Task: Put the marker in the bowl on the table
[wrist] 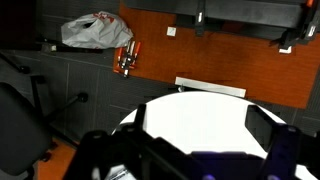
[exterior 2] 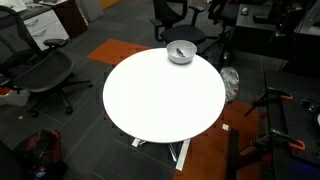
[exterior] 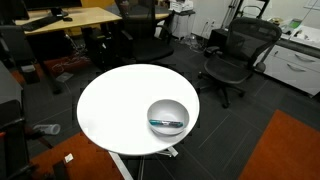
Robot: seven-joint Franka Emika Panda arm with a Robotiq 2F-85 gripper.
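The round white table [exterior: 110, 110] stands in the middle of both exterior views [exterior 2: 160, 100]. The white bowl [exterior: 168, 108] sits near its edge. The teal-blue marker [exterior: 166, 124] lies inside the bowl. The bowl also shows in an exterior view [exterior 2: 181, 46] with a dark stick in it. The arm is in both exterior views. In the wrist view my gripper [wrist: 200, 128] is open and empty, with its dark fingers spread above the bare white tabletop [wrist: 195, 115]. The bowl and marker are partly in the wrist view.
Black office chairs [exterior: 235, 55] and a wooden desk [exterior: 75, 20] stand around the table. An orange carpet [wrist: 230, 60] lies on the dark floor. A white plastic bag [wrist: 95, 32] and an orange tool [wrist: 125, 58] lie on the floor.
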